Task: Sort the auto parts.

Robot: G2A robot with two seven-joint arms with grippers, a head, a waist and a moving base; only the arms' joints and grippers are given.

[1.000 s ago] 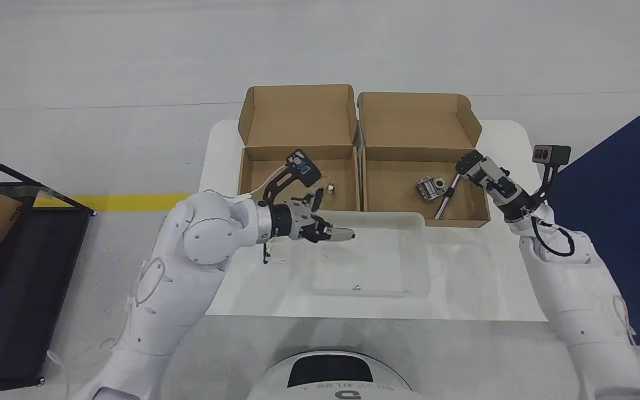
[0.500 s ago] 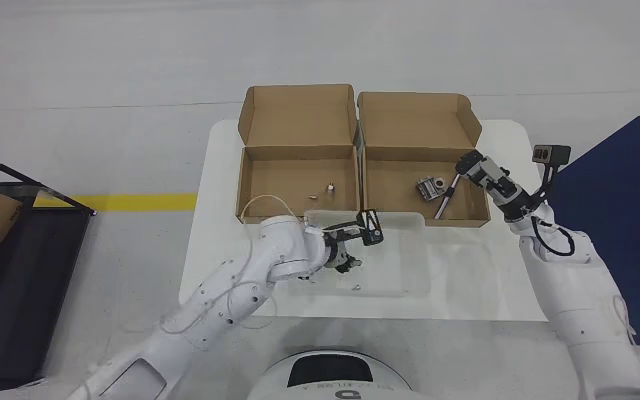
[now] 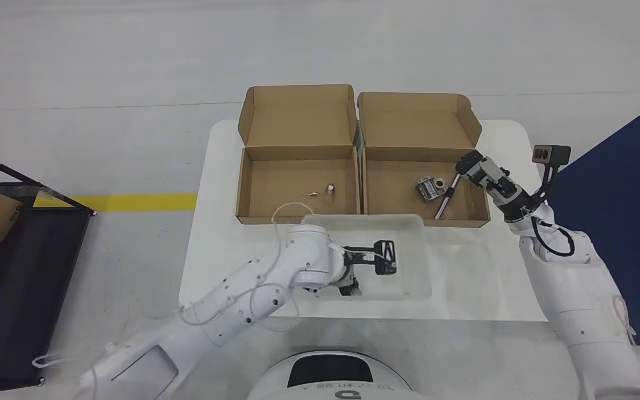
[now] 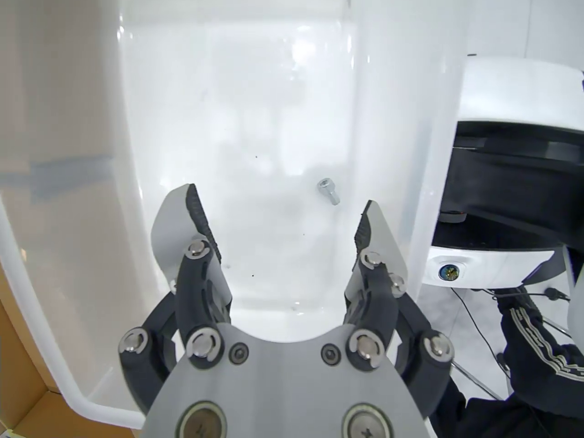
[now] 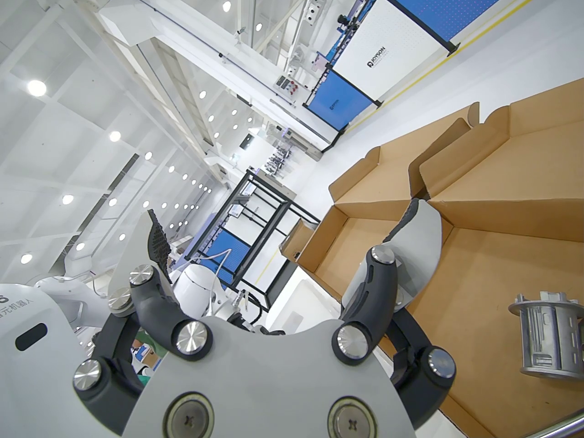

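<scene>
Left hand [image 4: 280,198], released, hovers over what seems a bolt [image 4: 328,191] in the tray [image 4: 392,93].

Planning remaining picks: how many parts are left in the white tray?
1: a small bolt on the tray floor, ahead of the left gripper; others may be hidden.

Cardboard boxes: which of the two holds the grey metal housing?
The right-hand box; it holds the housing, the left-hand box only two small parts.
</scene>
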